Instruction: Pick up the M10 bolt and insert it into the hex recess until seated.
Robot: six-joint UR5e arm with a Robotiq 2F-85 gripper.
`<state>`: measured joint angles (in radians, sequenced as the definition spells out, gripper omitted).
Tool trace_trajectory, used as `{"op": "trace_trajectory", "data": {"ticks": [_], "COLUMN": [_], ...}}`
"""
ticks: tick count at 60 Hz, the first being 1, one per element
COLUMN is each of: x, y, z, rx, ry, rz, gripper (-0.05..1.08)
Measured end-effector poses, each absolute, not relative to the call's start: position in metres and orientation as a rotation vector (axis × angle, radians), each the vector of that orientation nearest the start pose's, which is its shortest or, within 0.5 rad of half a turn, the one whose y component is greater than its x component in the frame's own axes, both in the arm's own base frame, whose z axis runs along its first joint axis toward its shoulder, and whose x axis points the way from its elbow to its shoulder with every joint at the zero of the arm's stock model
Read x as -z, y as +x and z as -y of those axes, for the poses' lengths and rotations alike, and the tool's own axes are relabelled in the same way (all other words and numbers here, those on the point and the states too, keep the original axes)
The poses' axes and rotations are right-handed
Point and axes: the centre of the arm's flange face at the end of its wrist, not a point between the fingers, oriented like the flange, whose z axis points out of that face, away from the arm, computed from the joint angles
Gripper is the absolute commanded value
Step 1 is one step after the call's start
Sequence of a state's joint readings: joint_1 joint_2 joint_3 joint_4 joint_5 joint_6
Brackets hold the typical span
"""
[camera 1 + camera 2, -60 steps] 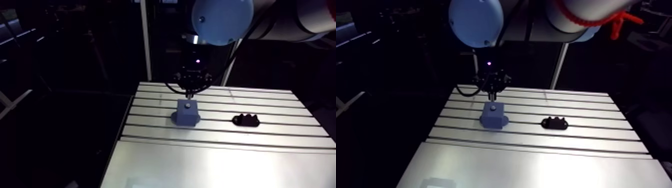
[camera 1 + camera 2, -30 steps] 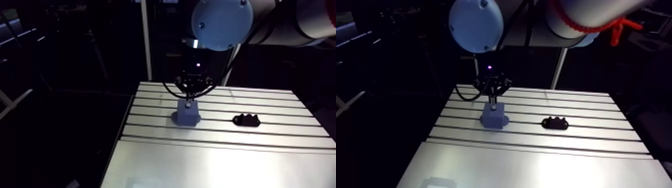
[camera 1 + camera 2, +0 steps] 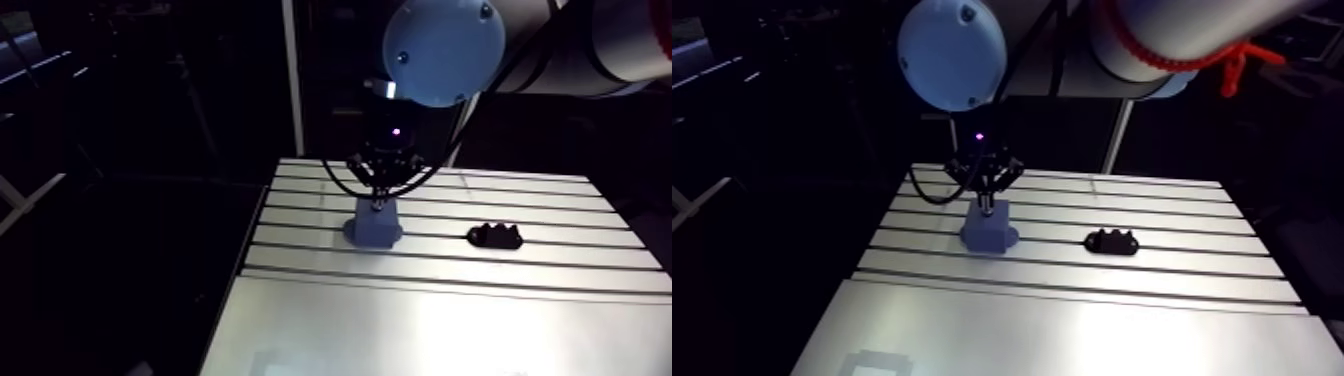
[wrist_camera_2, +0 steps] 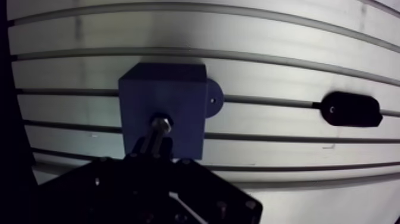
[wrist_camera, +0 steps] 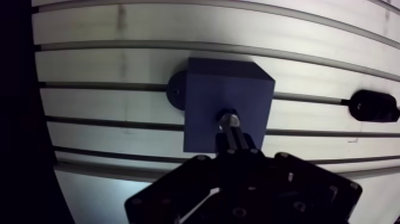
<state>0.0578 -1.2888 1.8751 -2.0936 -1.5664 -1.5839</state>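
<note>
The M10 bolt [image 5: 228, 117] sits in the hex recess, its long axis pointing straight down into the blue block [image 5: 205, 101] — the closed fingertips press on it from above, at the middle of the block's top face. Seating cannot be judged. A black clamp [image 5: 373, 105] lies well apart from the block — the surface [image 5: 119, 24] around it is left open.

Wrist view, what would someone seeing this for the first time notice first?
A blue block on the slotted table draws the eye, sitting directly under the gripper. The gripper's closed fingertips press on a small bolt set in the middle of the block's top face. Off to one side of the block, a black part lies on the table.
</note>
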Motion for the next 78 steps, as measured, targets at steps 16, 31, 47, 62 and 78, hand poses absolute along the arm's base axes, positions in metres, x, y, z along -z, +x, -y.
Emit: {"op": "trace_trajectory", "data": {"ticks": [16,31,47,62,78], "x": [-0.2451,-0.2423,-0.2402,-0.2392,-0.238], "y": [-0.5316,-0.5341,-0.5371,-0.5375,-0.5371], "z": [0.165,0.1652,0.1654,0.166,0.1662], "rx": [0.005,0.006,0.004,0.005,0.006], "ry": [-0.114,-0.117,-0.121,-0.123,-0.125], "rz": [-3.075,-3.073,-3.07,-3.069,-3.066], "gripper": [1.08,1.08,1.08,1.08,1.08]}}
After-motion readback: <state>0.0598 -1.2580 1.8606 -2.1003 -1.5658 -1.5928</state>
